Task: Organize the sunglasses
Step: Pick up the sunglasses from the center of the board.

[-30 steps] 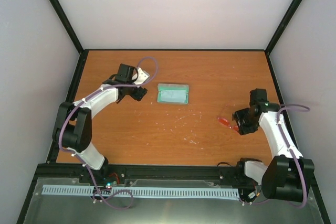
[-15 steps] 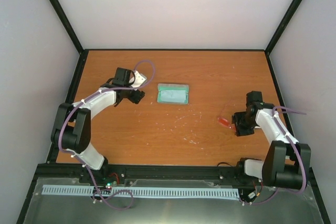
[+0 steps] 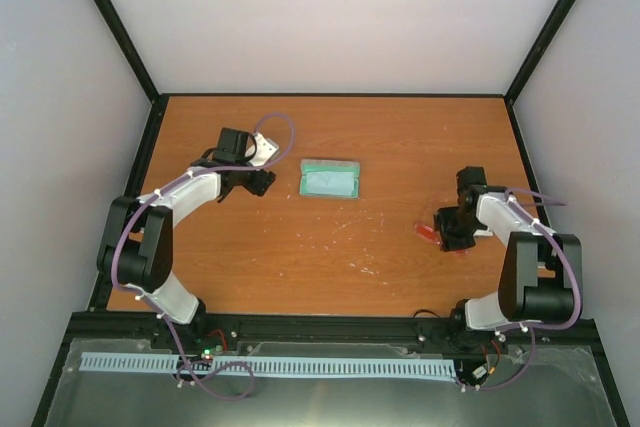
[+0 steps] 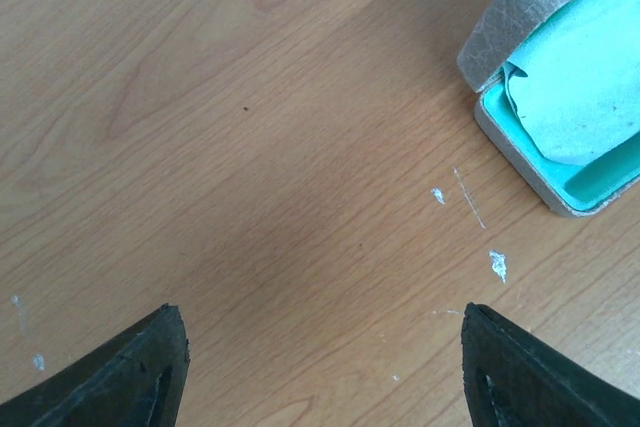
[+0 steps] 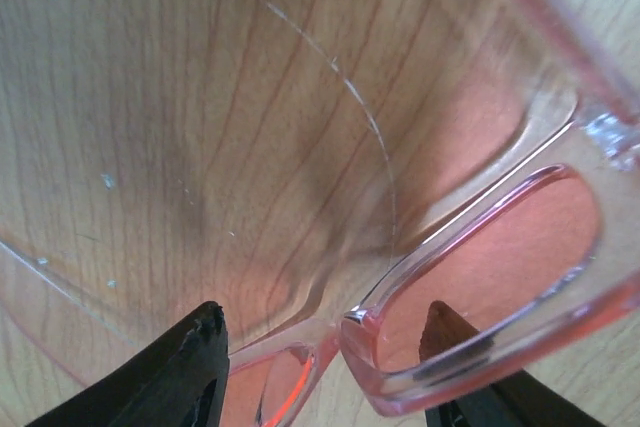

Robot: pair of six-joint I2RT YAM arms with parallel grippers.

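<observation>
On the left, my left gripper hangs wide open and empty just beside the open grey case (teal lining, a cloth lying inside). To the right, well apart from the case, the sunglasses lie on the table with my right gripper open astride their frame. I judge this the pick-up step, which next calls for closing gently on the frame. The table is scuffed orange wood, boxed in by pale walls.
</observation>
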